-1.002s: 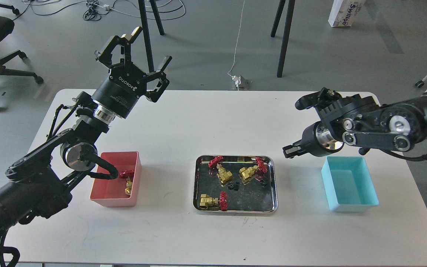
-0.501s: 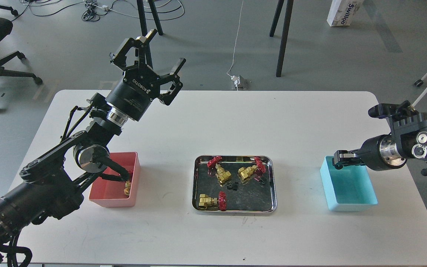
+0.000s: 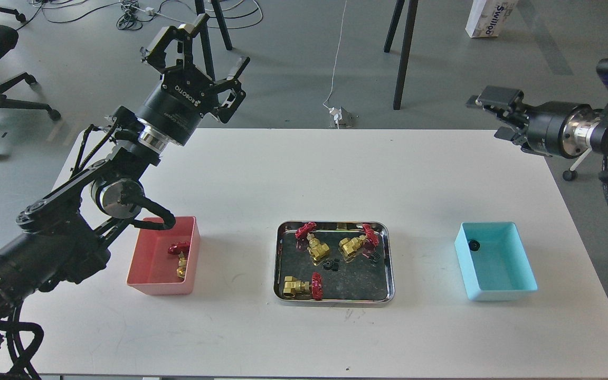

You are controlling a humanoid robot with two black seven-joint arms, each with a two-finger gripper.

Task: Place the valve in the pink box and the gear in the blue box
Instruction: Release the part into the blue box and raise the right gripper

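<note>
White table [image 3: 262, 179], left gripper [image 3: 198, 45] raised beyond its far edge, fingers spread, right gripper [image 3: 486, 108] level, spread wide.

Pink box [image 3: 148, 274], left on table: one brass valve [image 3: 180, 258] with red handwheel lies by its right wall. Blue box [image 3: 515, 285], right: one small black gear [image 3: 474, 245] rests on the floor at its far left corner.

Even daylight is filling the room, brightest across the white table [image 3: 293, 174]. Soft shadows are falling just beside the boxes. The steel tray [image 3: 388, 264] is throwing back dark reflections. Everything is staying sharp, with slight bending toward the edges.
</note>
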